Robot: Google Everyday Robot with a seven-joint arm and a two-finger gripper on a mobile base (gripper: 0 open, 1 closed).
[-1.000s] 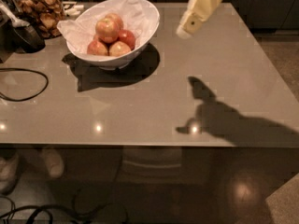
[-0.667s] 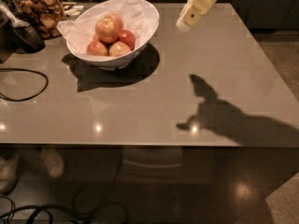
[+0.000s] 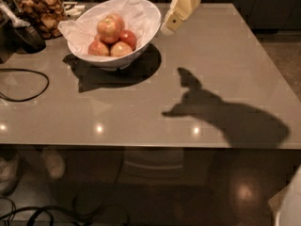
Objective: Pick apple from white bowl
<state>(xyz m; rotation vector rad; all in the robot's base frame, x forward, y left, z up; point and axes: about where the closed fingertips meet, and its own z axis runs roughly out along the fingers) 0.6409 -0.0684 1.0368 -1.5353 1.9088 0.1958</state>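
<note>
1 target: yellow-orange, pink-blushed round apple [image 3: 109, 29], topmost of pile in wide glossy white paper-lined bowl [image 3: 143, 48], far-left on grey-brown surface [image 3: 225, 65]. My cream gripper [image 3: 170, 23] hovers just beside bowl's right rim; apple lies left of it in view. Spread vs pressed: spread.

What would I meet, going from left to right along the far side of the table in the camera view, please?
Glass jar of snacks → white bowl, with the apple on top of the pile inside → gripper, hovering just right of the bowl's rim.
</note>
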